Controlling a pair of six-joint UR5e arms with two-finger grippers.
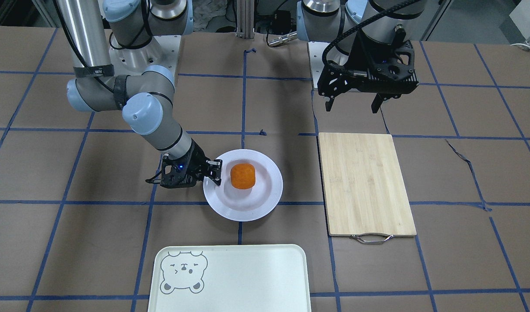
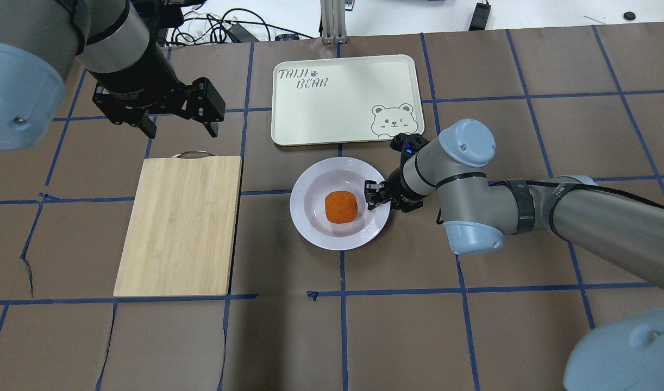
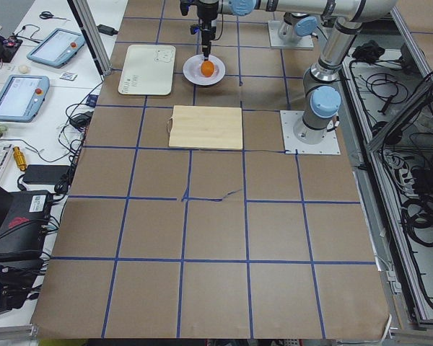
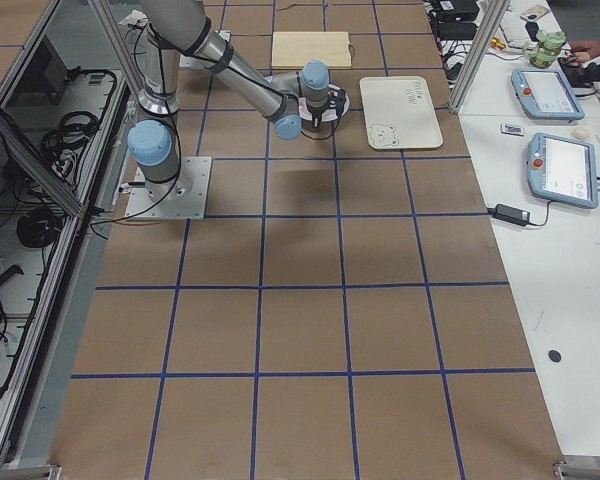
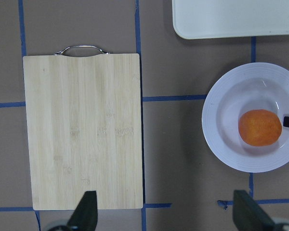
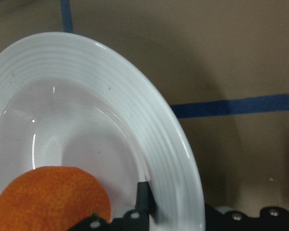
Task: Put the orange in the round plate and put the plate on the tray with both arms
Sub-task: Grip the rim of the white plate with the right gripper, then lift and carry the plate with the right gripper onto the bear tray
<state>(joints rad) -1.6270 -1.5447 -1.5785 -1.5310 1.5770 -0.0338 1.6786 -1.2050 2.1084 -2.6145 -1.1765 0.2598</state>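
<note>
Fruit first: we see the orange (image 2: pixel 341 207) sitting in the shallow well of the round plate (image 2: pixel 310 184), slightly right of the plate's centre. The plate lies flat on the brown paper-covered table (image 2: pixel 419 326), on the near side of the tray (image 2: pixel 332 108) and just beside it, with a narrow strip of table showing between them. The tray holds nothing and lies at the far side of the table. Its bear face (image 2: pixel 392 119) is in the near right corner, the corner closest to the plate.

We find the right gripper (image 2: pixel 374 195) low at the plate's right edge, with its arm reaching in from the right. In the right wrist view, one of its fingers (image 6: pixel 142 195) rests inside the ridged rim, close to the orange but not touching it. The other finger is hidden, so we cannot tell whether the jaws press on the rim or stand loose around it. A blue light (image 1: pixel 179 165) glows on the gripper body.

We see the left gripper (image 2: pixel 180 129) hanging in the air well to the left, above the far end of the bamboo cutting board (image 2: pixel 180 222). Its jaws are spread wide and hold nothing. The board lies left of the plate and apart from it, with its metal handle (image 2: pixel 192 154) at the far end.
</note>
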